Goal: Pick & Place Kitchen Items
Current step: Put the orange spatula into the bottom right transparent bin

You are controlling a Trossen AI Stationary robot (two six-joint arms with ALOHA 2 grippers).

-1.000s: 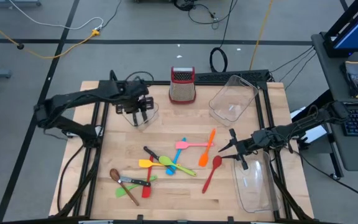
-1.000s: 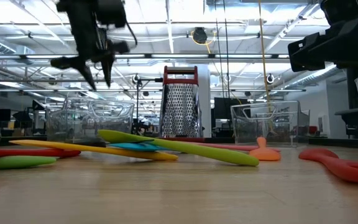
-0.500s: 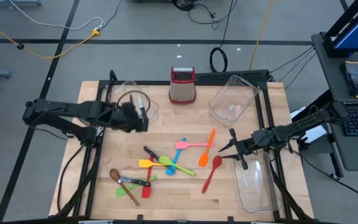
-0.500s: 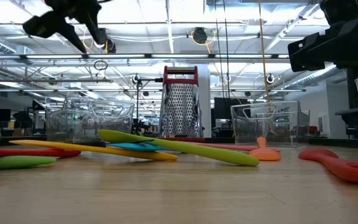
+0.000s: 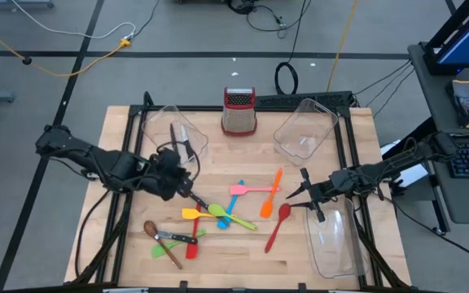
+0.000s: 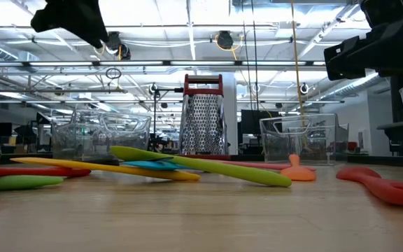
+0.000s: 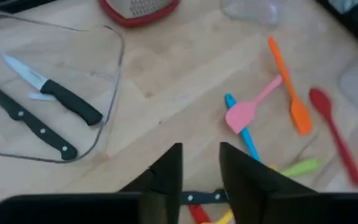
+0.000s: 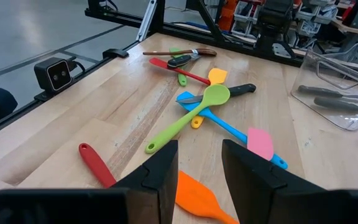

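Observation:
Utensils lie loose on the table. In the middle are a black-handled knife (image 5: 196,198), yellow spatula (image 5: 192,214), green spoon (image 5: 233,217), blue spatula (image 5: 230,210), pink spatula (image 5: 247,189), orange spatula (image 5: 271,194) and red spoon (image 5: 278,225). Nearer left are a brown spoon (image 5: 151,229), another knife (image 5: 177,238) and a green spatula (image 5: 168,251). Two knives (image 7: 55,99) lie in the far-left clear bin (image 5: 159,122). My left gripper (image 5: 189,190) hovers open over the knife handle (image 7: 201,198). My right gripper (image 5: 303,194) is open above the table, right of the red spoon.
The metal grater with a red top (image 5: 238,111) stands at the far edge. A tilted clear bin (image 5: 305,130) sits far right, and another clear bin (image 5: 335,238) lies near right under my right arm. Bare wood shows along the near edge.
My left gripper has left the far-left bin: it drew up and back toward the table's left, then swung toward the near edge and now hangs over the utensil pile. The right arm and the utensils on the table have kept still.

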